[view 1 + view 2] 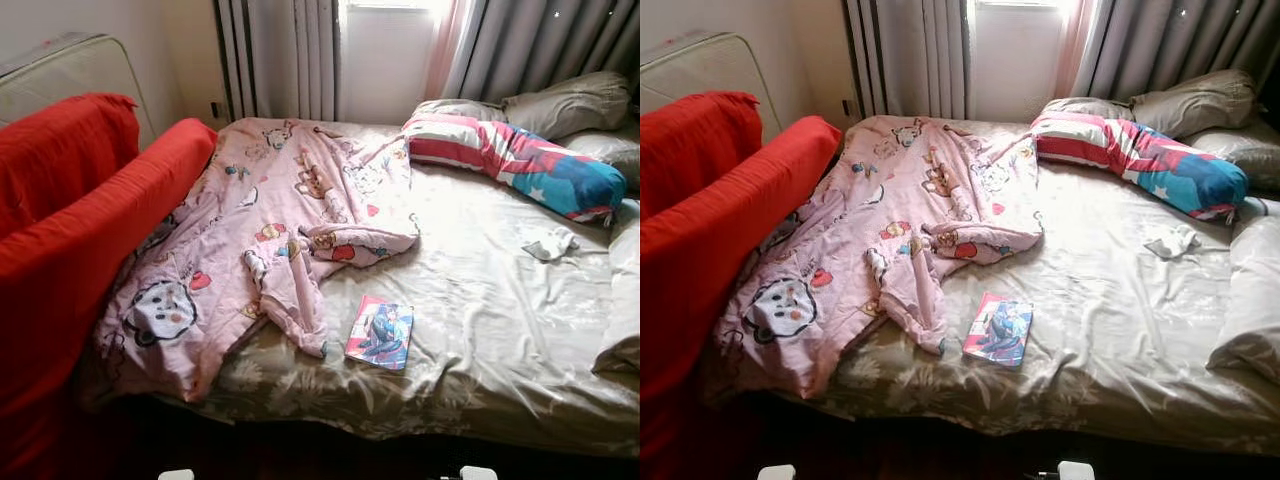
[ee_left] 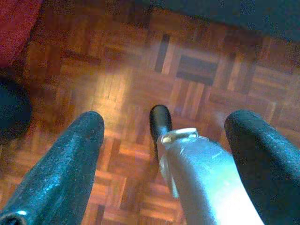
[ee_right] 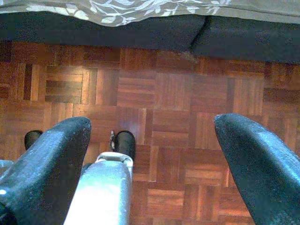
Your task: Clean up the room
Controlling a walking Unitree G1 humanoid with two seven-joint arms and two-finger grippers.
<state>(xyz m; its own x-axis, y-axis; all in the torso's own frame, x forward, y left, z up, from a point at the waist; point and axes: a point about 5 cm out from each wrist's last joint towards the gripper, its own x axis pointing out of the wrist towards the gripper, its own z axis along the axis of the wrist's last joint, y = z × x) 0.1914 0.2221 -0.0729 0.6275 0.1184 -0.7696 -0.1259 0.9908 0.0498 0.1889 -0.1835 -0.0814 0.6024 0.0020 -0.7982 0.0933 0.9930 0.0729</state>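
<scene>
Left eye view: crumpled pink cartoon blanket (image 1: 270, 230) at centre left; colourful book (image 1: 380, 333) at lower middle, on the beige bed (image 1: 500, 330).
Left gripper (image 2: 164, 136): fingers spread wide over wooden floor (image 2: 122, 84).
Right gripper (image 3: 152, 136): fingers spread wide too.

Bed sheet (image 1: 480, 300) — cloth with a faint sheen, creased. Pink quilt (image 1: 270, 220): soft printed cloth, matt. Red cover (image 1: 80, 230) — matt woven fabric. Book (image 1: 380, 333): glossy paper cover. Floor (image 3: 178, 108): polished wood parquet. Gripper fingers (image 2: 70, 164): black, slightly textured.
</scene>
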